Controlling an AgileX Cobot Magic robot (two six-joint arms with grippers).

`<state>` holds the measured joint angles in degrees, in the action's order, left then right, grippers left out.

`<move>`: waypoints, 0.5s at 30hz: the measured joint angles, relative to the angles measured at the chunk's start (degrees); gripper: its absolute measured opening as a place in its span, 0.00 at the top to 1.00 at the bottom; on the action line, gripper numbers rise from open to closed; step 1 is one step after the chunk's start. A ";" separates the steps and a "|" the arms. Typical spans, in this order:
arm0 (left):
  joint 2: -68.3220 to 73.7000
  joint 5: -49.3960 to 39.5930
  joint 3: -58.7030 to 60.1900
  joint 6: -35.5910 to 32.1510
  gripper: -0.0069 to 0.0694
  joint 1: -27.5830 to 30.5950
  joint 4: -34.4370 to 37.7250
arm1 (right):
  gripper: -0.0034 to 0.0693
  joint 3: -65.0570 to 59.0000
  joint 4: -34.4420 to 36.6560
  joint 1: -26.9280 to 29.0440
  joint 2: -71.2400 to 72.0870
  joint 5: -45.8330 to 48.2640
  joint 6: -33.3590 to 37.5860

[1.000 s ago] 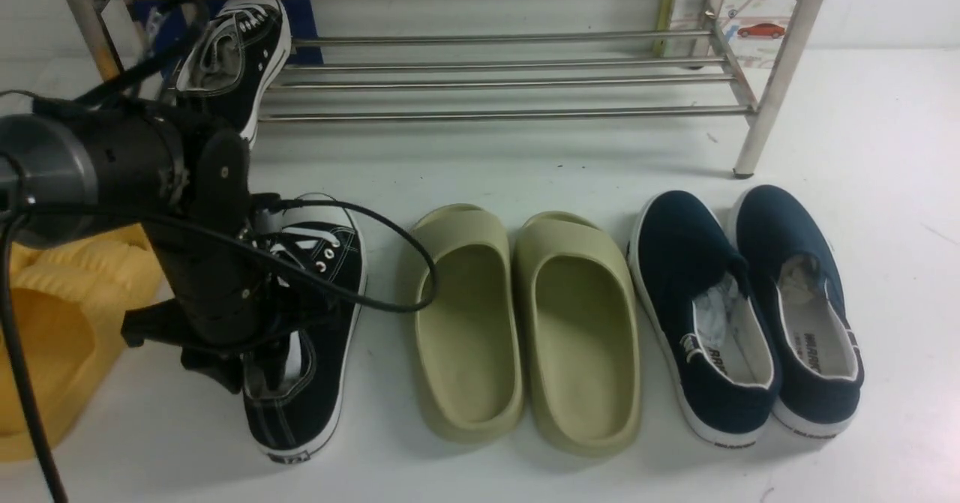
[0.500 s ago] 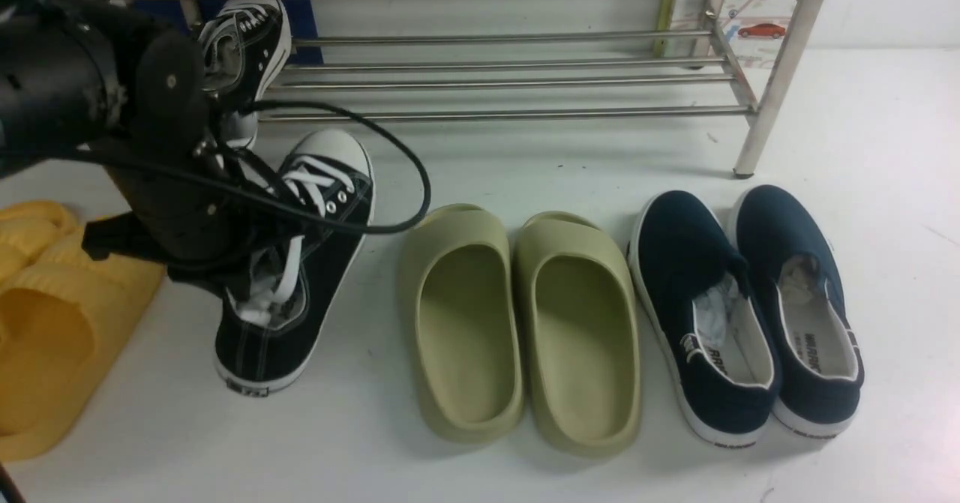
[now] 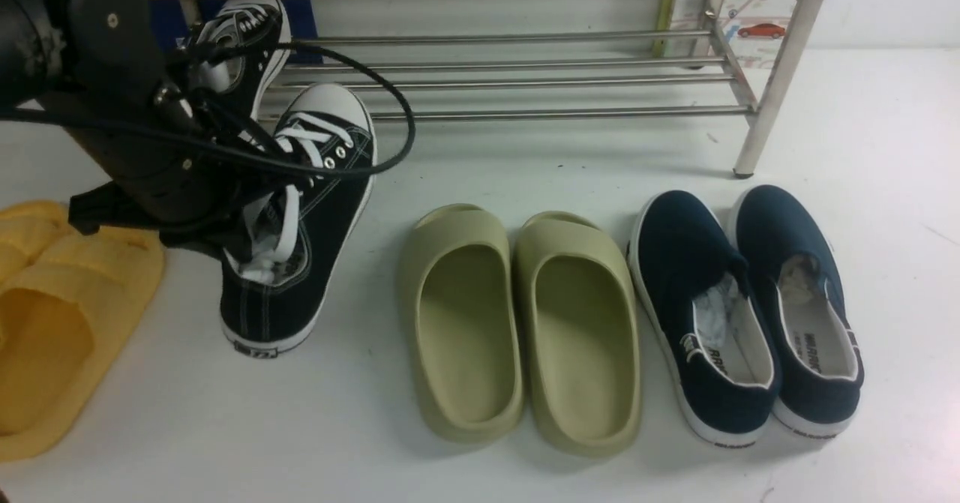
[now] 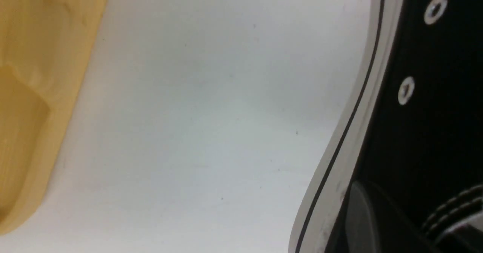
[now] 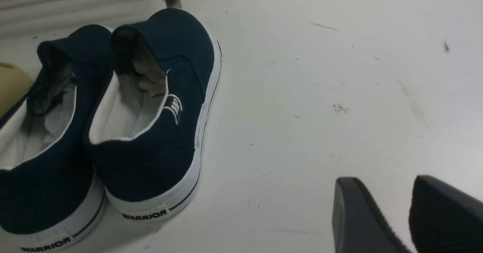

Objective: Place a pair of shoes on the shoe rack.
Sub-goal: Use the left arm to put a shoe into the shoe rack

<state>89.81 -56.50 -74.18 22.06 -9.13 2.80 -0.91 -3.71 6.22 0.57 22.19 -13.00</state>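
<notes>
One black sneaker (image 3: 330, 188) with white laces hangs off the floor, its white toe cap pointing at the shoe rack (image 3: 525, 38). My left gripper (image 3: 238, 237) is shut on its side wall near the collar, mostly hidden behind the arm. In the left wrist view the sneaker's black side (image 4: 415, 94) and white sole fill the edge, with one of the fingers (image 4: 358, 219) pressed against it. The other black sneaker (image 3: 262, 23) rests tilted on the rack's left end. My right gripper (image 5: 388, 200) hovers open over bare floor, holding nothing.
Olive-green slides (image 3: 525, 323) lie mid-floor and navy slip-ons (image 3: 750, 308) to their right, also the nearer navy slip-on (image 5: 158, 113). Yellow slippers (image 3: 52, 315) sit at the left edge. A black cable (image 3: 397, 113) loops from the left arm. The rack's right front leg (image 3: 776, 83) stands on the floor.
My left gripper has shut on the sneaker, lifted it off the floor and carried it up and back toward the rack's left end. The other shoes have not moved.
</notes>
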 joint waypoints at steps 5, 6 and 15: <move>3.33 0.30 -4.87 -7.00 0.93 4.46 5.29 | 0.61 0.00 0.00 0.00 0.00 0.00 0.00; 4.44 0.09 -6.15 -7.94 0.93 4.74 6.21 | 0.61 0.00 0.00 0.00 0.00 0.00 0.00; 16.37 -2.38 -19.57 -11.08 0.93 4.79 7.81 | 0.61 0.00 0.00 0.00 0.00 0.00 0.00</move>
<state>106.19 -58.87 -93.75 10.97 -4.34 10.61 -0.91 -3.71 6.22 0.57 22.19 -13.00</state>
